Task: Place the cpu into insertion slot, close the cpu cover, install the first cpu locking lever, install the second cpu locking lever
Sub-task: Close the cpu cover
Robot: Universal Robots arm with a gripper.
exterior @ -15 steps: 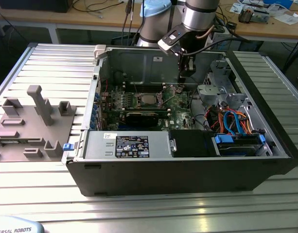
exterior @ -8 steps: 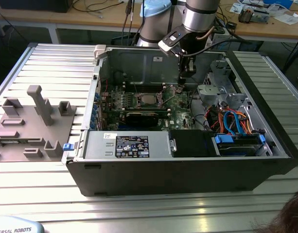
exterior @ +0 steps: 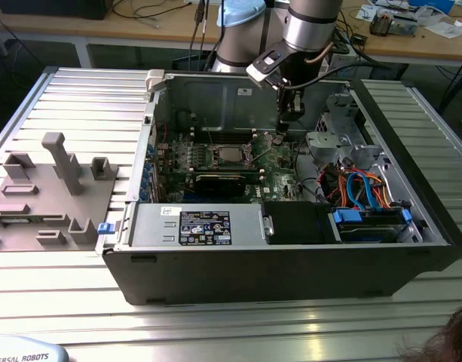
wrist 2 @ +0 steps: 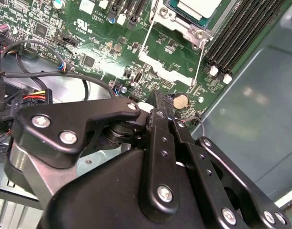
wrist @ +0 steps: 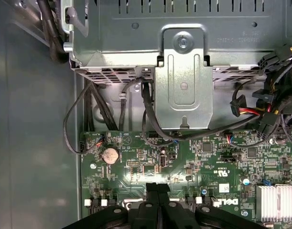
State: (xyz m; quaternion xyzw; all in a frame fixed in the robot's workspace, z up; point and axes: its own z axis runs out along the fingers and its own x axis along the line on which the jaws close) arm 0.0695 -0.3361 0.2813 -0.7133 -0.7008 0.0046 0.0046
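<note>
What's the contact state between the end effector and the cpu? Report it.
Apart. In the second wrist view, bare green motherboard separates the end effector from the cpu.

The computer case (exterior: 291, 264) lies on the table (exterior: 80, 98). Inside, the cpu (exterior: 228, 156) sits mid-way on the motherboard (exterior: 279, 162), with the power supply (exterior: 197, 226) before it and the drive cage (exterior: 332, 139) toward the exterior view's right.

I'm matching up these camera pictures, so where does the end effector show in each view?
Exterior view: the end effector hangs in the open case over the green motherboard, to the exterior view's right of the cpu.
Second wrist view: end effector shut, its tip beside the coin battery.
First wrist view: end effector over the motherboard, apart from the coin battery.
Shared landmark: the green motherboard.
</note>
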